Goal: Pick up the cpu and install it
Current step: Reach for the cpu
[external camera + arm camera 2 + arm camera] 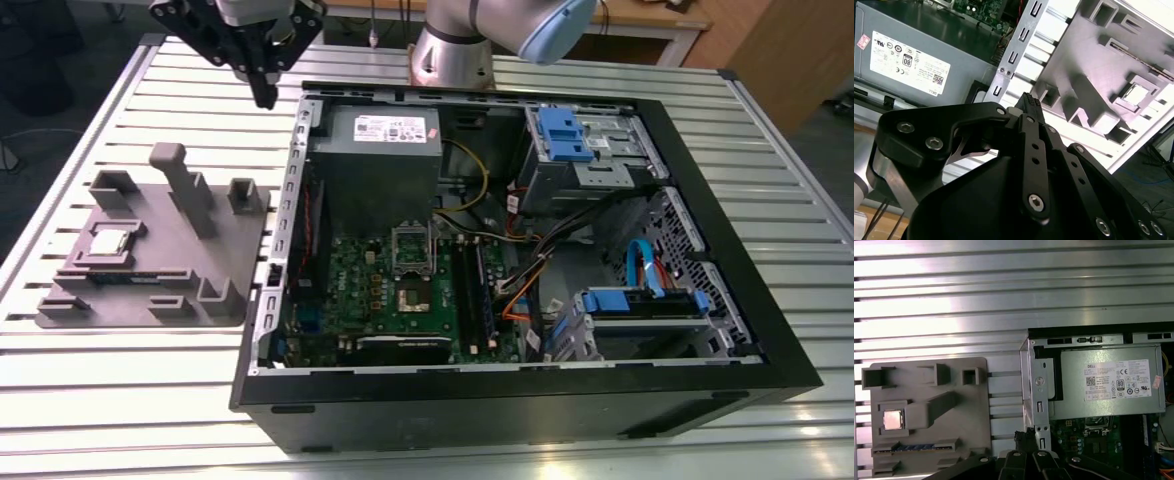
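Observation:
The cpu (107,243) is a small square chip with a shiny top, lying in a pocket of the grey moulded tray (200,285) on the exterior view's left. In both wrist views the cpu (1136,95) (893,420) lies flat in that pocket, untouched. My gripper (267,97) hangs high above the table by the back left corner of the open computer case (534,400), well away from the cpu. Its fingers (1029,104) are pressed together, shut on nothing. The motherboard socket (411,290) lies in the case floor.
A grey power-supply box (380,140) with a white label fills the case's back left. Blue drive brackets (567,135), cables and memory slots crowd the case's other side. The tray carries upright posts (180,180). The slatted metal table (134,400) runs all around.

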Action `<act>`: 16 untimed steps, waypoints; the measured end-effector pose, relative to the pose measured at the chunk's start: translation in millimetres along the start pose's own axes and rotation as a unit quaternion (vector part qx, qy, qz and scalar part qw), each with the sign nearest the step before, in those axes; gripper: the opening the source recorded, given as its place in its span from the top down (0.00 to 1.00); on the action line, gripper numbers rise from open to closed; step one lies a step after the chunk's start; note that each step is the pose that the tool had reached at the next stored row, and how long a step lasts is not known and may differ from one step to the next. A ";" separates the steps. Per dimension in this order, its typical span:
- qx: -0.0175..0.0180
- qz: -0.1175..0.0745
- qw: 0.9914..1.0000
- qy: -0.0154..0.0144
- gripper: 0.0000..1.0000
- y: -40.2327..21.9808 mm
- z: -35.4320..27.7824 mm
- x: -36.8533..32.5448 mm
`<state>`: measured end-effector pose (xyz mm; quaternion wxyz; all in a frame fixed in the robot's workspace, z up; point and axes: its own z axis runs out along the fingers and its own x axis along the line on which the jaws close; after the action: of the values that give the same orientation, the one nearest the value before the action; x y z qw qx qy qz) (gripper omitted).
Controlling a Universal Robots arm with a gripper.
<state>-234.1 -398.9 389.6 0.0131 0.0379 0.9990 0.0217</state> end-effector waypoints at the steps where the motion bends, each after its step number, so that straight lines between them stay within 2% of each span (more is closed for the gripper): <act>1: 0.000 0.000 1.000 0.000 0.89 0.0 0.0 0.3; 16: 0.000 0.000 1.000 0.000 0.89 -0.4 0.0 4.7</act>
<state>-238.8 -398.9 389.5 0.0131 0.0379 0.9990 0.0217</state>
